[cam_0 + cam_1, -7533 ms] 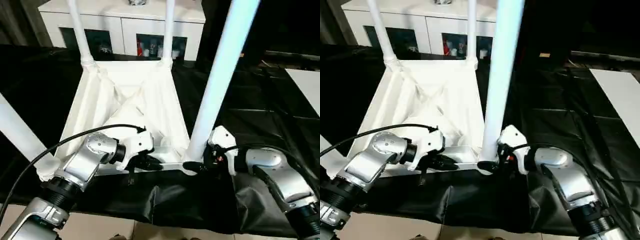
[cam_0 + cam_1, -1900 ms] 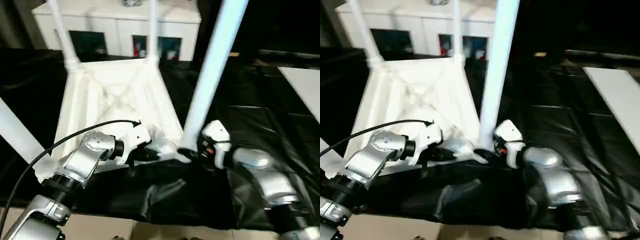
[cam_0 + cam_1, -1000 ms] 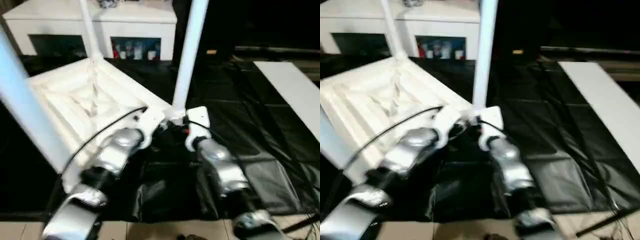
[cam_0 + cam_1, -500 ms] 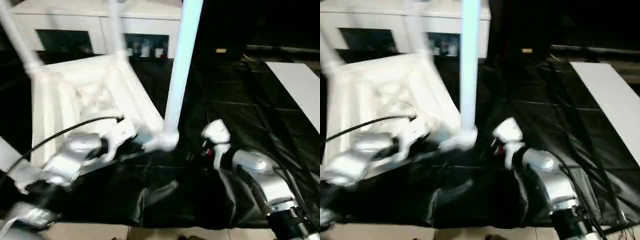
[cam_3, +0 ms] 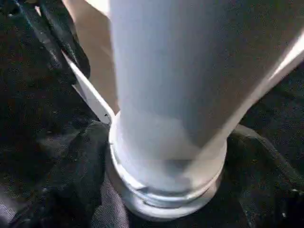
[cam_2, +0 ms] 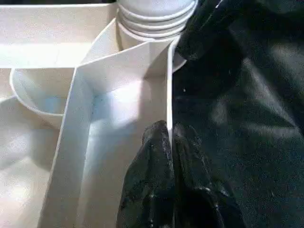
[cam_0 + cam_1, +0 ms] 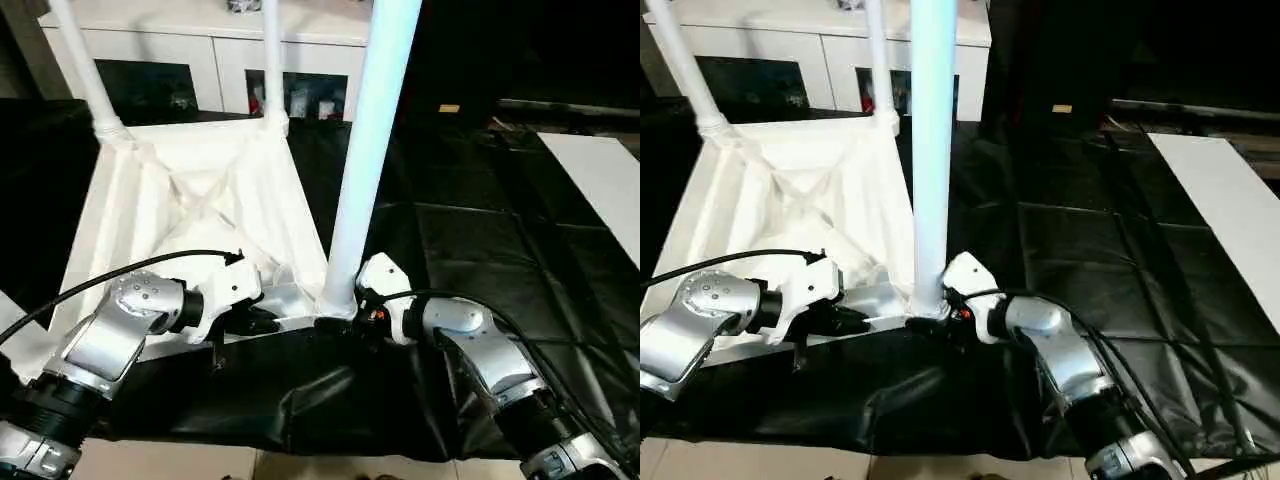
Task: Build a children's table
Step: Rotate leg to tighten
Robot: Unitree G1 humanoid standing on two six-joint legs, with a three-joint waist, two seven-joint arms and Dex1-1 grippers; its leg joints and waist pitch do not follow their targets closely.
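On black sheeting (image 7: 470, 240) before a white cabinet (image 7: 215, 45), upturned children's table (image 7: 190, 210) has swung back square, left gripper (image 6: 169, 135) still pinching its near rim, right gripper (image 7: 345, 325) at leg (image 7: 365, 150) base, grip unclear.

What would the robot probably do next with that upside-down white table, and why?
Probably lift its near edge to start flipping it. The table lies underside up, legs seated in its sockets. The left gripper pinches the near rim, and the right gripper sits at the base of the near leg.
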